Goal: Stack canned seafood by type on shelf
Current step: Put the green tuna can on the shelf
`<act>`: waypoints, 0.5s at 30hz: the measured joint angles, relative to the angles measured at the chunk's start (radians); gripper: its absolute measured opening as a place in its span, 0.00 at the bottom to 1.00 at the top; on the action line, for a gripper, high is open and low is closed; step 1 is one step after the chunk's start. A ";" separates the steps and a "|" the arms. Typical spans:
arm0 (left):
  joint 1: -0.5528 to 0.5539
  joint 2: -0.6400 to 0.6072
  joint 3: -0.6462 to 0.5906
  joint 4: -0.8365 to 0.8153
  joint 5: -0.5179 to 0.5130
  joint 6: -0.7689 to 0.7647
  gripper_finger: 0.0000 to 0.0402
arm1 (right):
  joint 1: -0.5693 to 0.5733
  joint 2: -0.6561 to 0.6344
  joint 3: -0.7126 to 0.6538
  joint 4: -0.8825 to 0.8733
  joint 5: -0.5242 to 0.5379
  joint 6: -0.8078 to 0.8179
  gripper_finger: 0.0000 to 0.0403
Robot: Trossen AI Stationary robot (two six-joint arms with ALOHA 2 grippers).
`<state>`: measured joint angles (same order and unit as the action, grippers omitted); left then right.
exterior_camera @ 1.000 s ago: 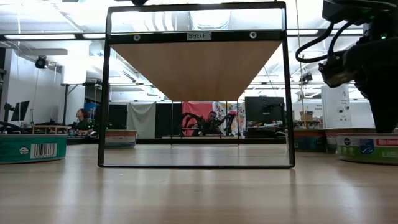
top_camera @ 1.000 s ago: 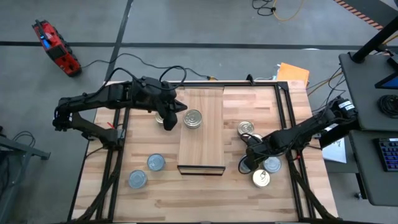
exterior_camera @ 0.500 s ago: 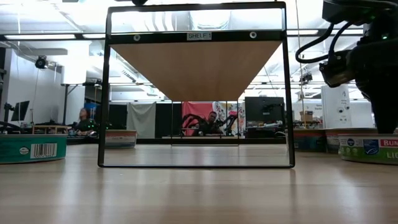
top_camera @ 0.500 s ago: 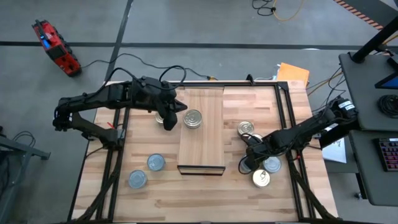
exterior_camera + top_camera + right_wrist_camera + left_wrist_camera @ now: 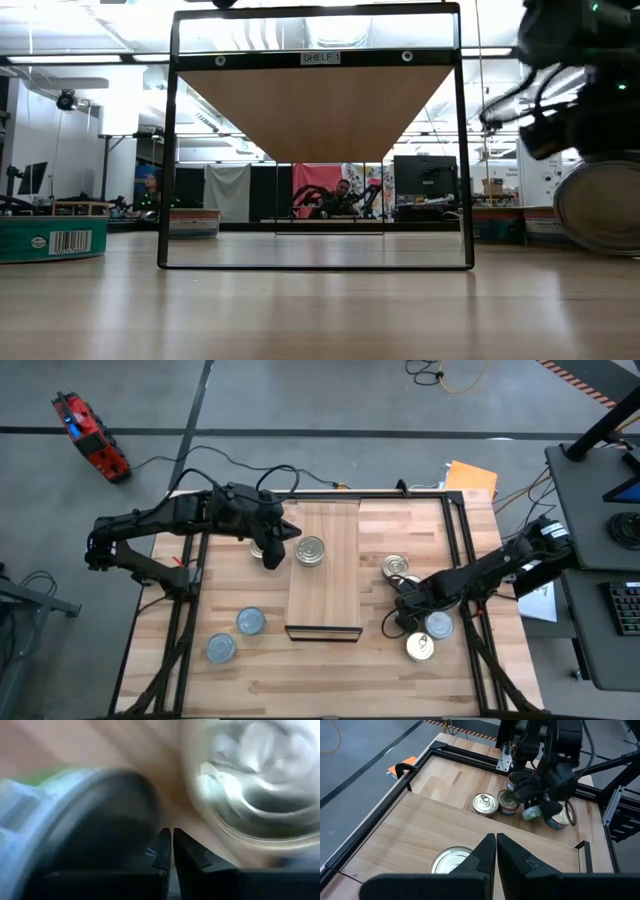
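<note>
trouble brewing: right gripper [image 5: 403, 618], pinched shut and empty, may knock tipped tin [image 5: 600, 205] at shelf's [image 5: 325, 572] four o'clock.

I see one ringed-top tin [image 5: 310, 550] upright on the pale shelf [image 5: 324, 595], two blue-grey tins [image 5: 235, 635] left of it, several clustered right [image 5: 415, 630].

Wood table [image 5: 330, 670] w/ black frame carries the shelf [image 5: 322, 600], a pale plank at centre. One silver-top tin [image 5: 310, 550] sits on the shelf. Two blue-grey-top tins [image 5: 235, 635] lie on the table's left, several tins [image 5: 415, 635] clustered on its right.
</note>
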<state>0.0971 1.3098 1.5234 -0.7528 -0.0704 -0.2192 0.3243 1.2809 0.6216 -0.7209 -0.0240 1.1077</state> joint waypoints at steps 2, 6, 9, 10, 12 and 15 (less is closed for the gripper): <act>0.001 0.000 0.000 0.001 -0.001 0.000 0.00 | -0.004 0.000 -0.010 -0.037 0.000 -0.002 0.03; 0.001 0.000 0.000 0.009 -0.001 0.000 0.00 | -0.010 -0.003 -0.008 -0.032 0.009 -0.008 0.03; 0.001 0.000 0.000 0.010 -0.002 0.000 0.00 | -0.009 -0.008 -0.002 -0.041 0.009 -0.005 0.03; 0.001 0.000 0.000 0.010 -0.002 0.000 0.00 | -0.009 -0.011 0.003 -0.052 0.009 -0.005 0.03; 0.001 0.000 0.000 0.010 -0.002 0.000 0.00 | -0.009 -0.015 0.017 -0.092 0.009 -0.002 0.03; 0.001 0.000 0.000 0.010 -0.002 0.000 0.00 | -0.009 -0.021 0.056 -0.166 0.021 -0.003 0.03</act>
<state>0.0982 1.3094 1.5238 -0.7424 -0.0719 -0.2192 0.3153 1.2599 0.6771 -0.8874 -0.0035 1.1043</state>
